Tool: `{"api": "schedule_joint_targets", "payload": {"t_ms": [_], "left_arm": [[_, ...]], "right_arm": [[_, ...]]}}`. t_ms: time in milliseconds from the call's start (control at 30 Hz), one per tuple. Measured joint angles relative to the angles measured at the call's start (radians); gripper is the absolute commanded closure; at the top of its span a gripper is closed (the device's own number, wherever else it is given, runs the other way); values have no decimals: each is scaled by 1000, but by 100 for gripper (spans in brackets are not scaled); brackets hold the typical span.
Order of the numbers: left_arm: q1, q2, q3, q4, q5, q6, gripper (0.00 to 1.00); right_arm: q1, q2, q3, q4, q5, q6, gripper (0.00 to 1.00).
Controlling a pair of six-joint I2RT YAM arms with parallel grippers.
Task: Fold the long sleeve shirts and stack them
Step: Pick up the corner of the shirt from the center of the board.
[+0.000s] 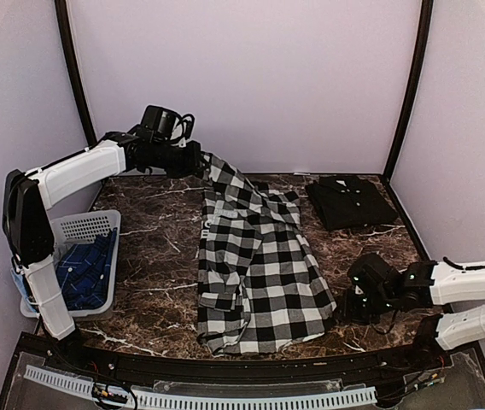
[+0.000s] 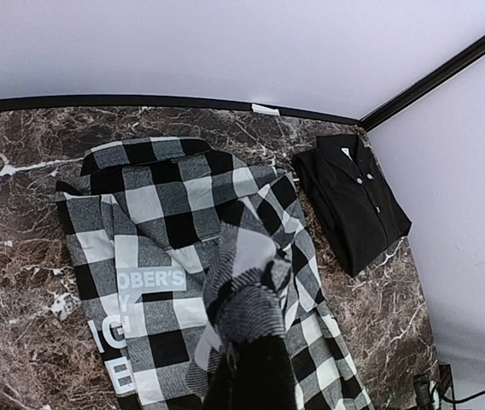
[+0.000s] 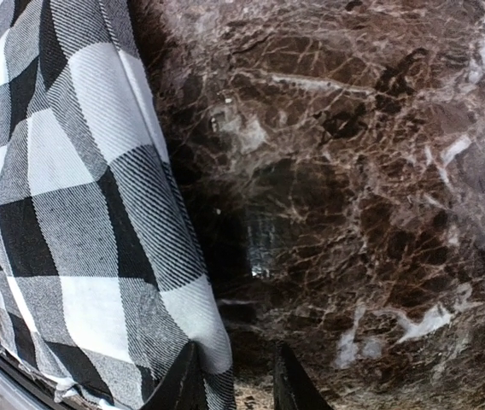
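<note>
A black-and-white checked long sleeve shirt [image 1: 260, 273] lies spread down the middle of the marble table [image 1: 157, 256]. White block letters show on it [image 2: 149, 279]. My left gripper [image 1: 198, 161] is raised at the back and is shut on a bunched edge of this shirt [image 2: 255, 320], lifting that part off the table. A second, black shirt [image 1: 349, 201] lies folded at the back right [image 2: 353, 201]. My right gripper [image 1: 342, 309] sits low on the table, at the checked shirt's right edge [image 3: 72, 213]. Its jaws [image 3: 236, 389] stand apart, the cloth edge between the fingers.
A white perforated basket [image 1: 84, 226] with blue cloth [image 1: 89, 269] inside stands at the left edge of the table. Pale walls close the table at the back and both sides. A black frame rail runs along the near edge [image 1: 225, 367].
</note>
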Motion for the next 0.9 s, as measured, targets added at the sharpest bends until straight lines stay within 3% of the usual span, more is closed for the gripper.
{"api": "schedule_joint_targets", "payload": {"t_ms": [300, 700, 900], "left_arm": [[4, 0, 24, -10, -2, 8, 100], [14, -3, 50, -8, -19, 31, 99], [36, -4, 77, -7, -34, 44, 99]], "right_arm": [[12, 42, -11, 76, -13, 6, 100], [81, -55, 99, -91, 14, 6, 100], [172, 82, 238, -106, 22, -24, 100]]}}
